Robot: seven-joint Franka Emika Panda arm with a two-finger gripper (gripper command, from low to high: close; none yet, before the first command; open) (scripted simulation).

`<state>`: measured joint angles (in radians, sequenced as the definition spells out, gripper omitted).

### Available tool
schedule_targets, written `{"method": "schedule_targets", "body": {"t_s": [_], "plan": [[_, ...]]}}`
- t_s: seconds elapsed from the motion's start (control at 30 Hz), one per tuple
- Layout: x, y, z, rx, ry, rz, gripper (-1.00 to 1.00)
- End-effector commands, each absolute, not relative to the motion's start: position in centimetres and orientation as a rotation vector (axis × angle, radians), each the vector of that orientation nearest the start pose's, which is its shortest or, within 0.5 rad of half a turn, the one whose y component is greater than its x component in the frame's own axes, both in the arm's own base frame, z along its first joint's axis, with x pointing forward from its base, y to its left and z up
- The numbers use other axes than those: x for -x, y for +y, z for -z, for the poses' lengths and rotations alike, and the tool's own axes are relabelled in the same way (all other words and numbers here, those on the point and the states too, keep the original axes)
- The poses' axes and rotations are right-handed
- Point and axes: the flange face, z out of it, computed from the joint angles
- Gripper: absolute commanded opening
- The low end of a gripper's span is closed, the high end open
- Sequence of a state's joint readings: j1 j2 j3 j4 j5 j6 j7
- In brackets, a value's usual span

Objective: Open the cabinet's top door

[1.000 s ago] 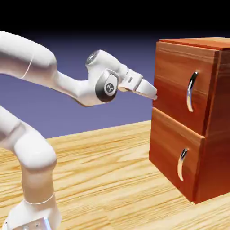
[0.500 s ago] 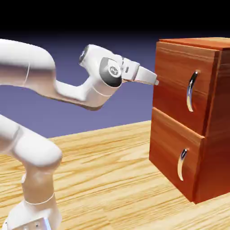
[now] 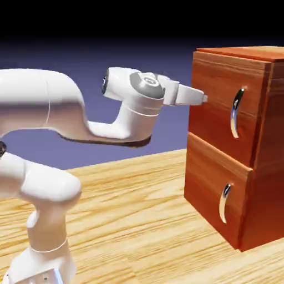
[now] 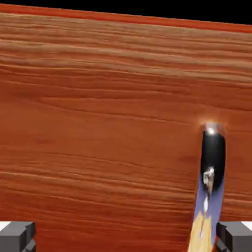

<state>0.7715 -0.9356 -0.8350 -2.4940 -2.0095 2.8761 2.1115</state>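
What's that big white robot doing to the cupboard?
The robot arm is reaching toward the cabinet's top door, perhaps to open it. The door is shut. Its jaws are wide open with nothing held, and the door's curved silver handle shows near one side of them.

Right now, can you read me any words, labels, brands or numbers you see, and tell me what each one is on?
None readable.
The small emblem on the arm's round joint cap is too small and blurred to read.
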Motion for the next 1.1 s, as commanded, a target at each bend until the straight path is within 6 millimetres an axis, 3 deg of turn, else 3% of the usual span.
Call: {"method": "schedule_targets", "body": {"t_s": [0.0, 0.63, 0.8, 0.83, 1.07], "plan": [[-37.7, -4.3, -56.5, 1.996, 0.696, 1.635, 0.0], [-42.7, -10.0, -49.6, 1.763, 0.673, 1.723, 0.0], [-47.7, -9.7, -49.6, 1.763, 0.673, 1.723, 0.0], [-47.7, -9.7, -49.6, 1.763, 0.673, 1.723, -1.0], [-44.1, -7.9, -49.6, 1.752, 0.795, 1.807, -1.0]]}}
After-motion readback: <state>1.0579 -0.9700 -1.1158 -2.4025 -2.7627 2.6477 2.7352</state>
